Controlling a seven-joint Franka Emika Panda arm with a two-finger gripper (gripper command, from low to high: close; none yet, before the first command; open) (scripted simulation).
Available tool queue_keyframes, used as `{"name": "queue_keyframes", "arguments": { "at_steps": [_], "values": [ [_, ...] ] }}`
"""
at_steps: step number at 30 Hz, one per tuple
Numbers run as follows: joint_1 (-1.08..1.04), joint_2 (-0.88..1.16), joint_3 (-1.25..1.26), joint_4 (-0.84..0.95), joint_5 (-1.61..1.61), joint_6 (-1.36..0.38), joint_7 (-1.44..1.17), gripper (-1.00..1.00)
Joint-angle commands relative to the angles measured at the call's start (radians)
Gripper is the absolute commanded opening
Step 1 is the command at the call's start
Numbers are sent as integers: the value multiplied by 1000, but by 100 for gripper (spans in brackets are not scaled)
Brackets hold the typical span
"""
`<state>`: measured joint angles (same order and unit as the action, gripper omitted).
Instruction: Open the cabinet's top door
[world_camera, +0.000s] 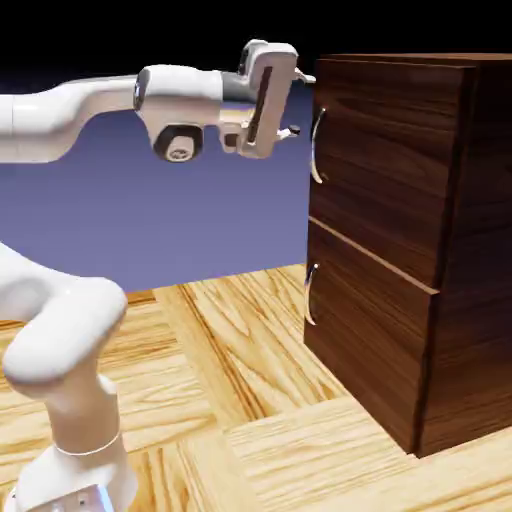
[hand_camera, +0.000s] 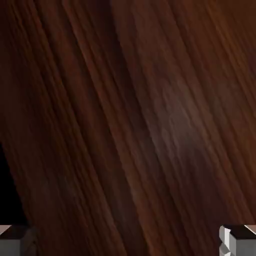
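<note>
The dark walnut cabinet (world_camera: 482, 250) stands at the exterior view's right. Its top door (world_camera: 390, 165) sits flush with the front, and the curved silver handle (world_camera: 317, 146) runs along the door's left edge. My gripper (world_camera: 300, 104) is open. It points at the door's upper left corner, a little above the handle's middle, one finger high and one low. In the hand view the door's wood grain (hand_camera: 150, 115) fills the picture. My gripper (hand_camera: 128, 241) shows only its two grey fingertips (hand_camera: 236, 241) in the bottom corners, with nothing between them. The handle is out of sight there.
Below the top door is the shorter lower panel (world_camera: 370, 335) with its own silver handle (world_camera: 310, 295). The cabinet rests on a light wooden floor (world_camera: 250, 400). My arm's base and elbow (world_camera: 70, 380) fill the lower left.
</note>
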<state>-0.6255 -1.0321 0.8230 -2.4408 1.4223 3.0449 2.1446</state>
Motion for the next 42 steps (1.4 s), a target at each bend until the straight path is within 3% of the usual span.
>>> {"name": "queue_keyframes", "arguments": {
  "at_steps": [1,17,24,25,42],
  "values": [
    [-20,-14,25,11,44,0,43,0],
    [-331,-240,428,192,739,4,730,0],
    [-514,-268,476,315,809,-56,753,0],
    [-514,-268,476,315,809,-56,753,-100],
    [-255,-712,198,-244,911,-746,748,-100]
  ]
}}
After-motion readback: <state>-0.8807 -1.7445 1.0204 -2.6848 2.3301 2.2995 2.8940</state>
